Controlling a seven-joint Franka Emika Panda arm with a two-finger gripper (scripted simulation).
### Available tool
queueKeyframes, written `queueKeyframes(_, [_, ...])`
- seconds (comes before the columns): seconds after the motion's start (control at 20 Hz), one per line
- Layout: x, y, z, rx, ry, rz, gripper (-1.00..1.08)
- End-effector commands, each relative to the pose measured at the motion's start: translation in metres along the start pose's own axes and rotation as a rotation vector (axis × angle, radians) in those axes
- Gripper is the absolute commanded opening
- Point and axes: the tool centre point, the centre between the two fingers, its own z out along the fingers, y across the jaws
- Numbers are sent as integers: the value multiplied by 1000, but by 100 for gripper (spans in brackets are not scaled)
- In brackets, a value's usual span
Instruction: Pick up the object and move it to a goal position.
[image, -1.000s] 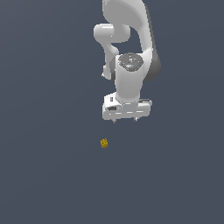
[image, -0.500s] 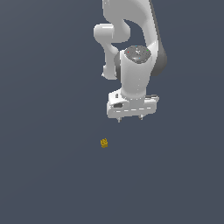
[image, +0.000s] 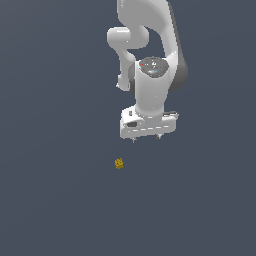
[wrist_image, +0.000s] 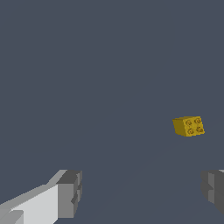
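Observation:
The object (image: 119, 163) is a tiny yellow-gold block with studs on top, lying on the flat grey surface. It also appears in the wrist view as the object (wrist_image: 188, 126), apart from both fingers. My gripper (image: 146, 138) hangs from the white arm, above the object and toward the exterior view's right of it. Its two short fingertips (image: 133, 139) point down with a wide gap between them. In the wrist view the gripper (wrist_image: 142, 192) stands open, with grey pads (wrist_image: 70, 194) at either side and nothing between them.
The white arm (image: 150, 55) rises behind the gripper to the top of the exterior view. The grey floor (image: 55, 200) spreads out on all sides.
The arm's hand has swung toward the exterior view's right and turned slightly about its axis. The object has stayed in place.

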Motion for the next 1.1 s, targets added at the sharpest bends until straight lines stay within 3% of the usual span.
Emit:
queueKeyframes(0.0, [3,10,8,-4,-3,-14,100])
queueKeyframes(0.65, [21,98,77,-34,-33,-153,100])
queueKeyframes(1.05, [22,124,99,-41,-44,-194,100])
